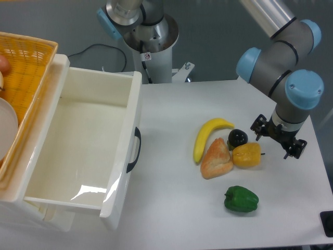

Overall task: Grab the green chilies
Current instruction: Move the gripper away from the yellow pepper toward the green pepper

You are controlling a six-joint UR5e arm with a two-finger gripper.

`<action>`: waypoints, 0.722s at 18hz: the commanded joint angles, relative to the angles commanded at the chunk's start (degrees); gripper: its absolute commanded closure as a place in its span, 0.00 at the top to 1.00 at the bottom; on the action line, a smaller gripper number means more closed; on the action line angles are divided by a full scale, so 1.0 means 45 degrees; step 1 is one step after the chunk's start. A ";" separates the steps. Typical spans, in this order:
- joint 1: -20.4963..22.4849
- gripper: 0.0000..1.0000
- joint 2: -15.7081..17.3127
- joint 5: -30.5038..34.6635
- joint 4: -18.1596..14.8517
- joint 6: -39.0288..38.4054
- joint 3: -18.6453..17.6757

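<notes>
White table [171, 208], glossy lumpy green chilies [241, 199]

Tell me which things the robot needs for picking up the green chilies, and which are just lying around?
Needed:
green chilies
claw

Just lying around:
banana
yellow pepper
bread
black round fruit
white drawer box
yellow basket
</notes>
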 joint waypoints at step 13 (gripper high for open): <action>-0.0293 1.00 -0.0488 -0.0332 0.0741 -0.1211 0.0294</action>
